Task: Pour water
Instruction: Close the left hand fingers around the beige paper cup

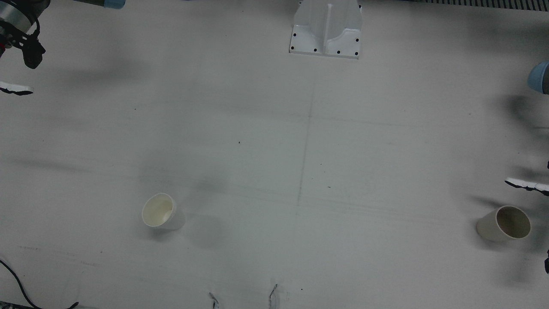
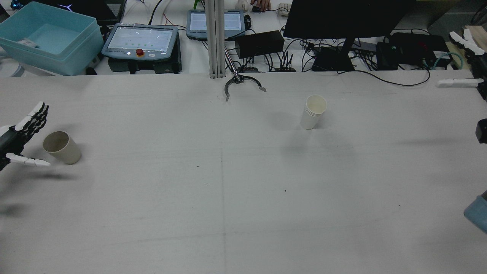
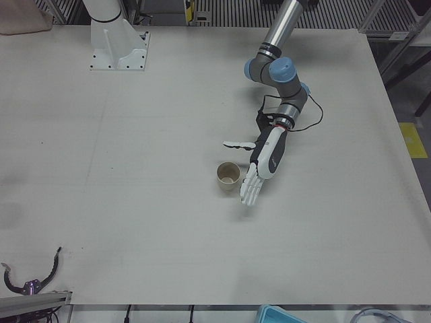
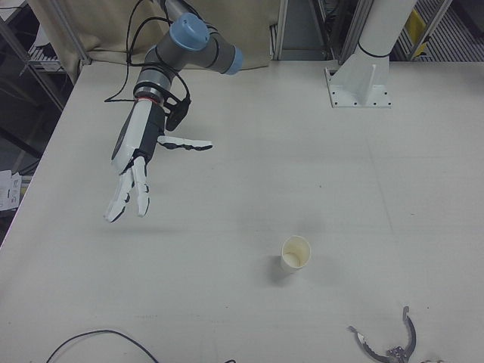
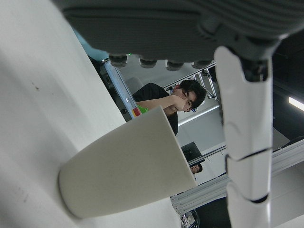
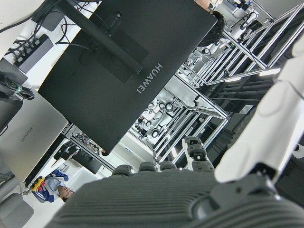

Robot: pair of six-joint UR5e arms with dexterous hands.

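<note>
Paper is what both cups appear to be made of, so either could be crushed or tipped by a careless grip. The tan cup point(image 3: 228, 175) stands upright on the bench point(image 3: 135, 168) at the centre of the left-front view, with the left hand point(image 3: 261, 167) just beside it, fingers apart and nothing held; thumb and fingers flank the cup without any contact being shown. The white cup point(image 4: 296, 253) stands lower right of centre in the right-front view, well apart from the right hand point(image 4: 134, 162), which is spread flat above the bench at upper left and holds nothing.

Whether either cup holds water cannot be told; the tan cup's inside looks dark and dry in the front view, yet the picture is too dim for certainty.

Several failures are judged likely from here. If the left hand is closed off-centre, the light cup could be pushed over rather than gripped. If it is squeezed hard, the wall could buckle and any water be forced out. Because the cups stand far apart, a long carry would be needed, and spilling could be caused by a tilted wrist on the way.
</note>
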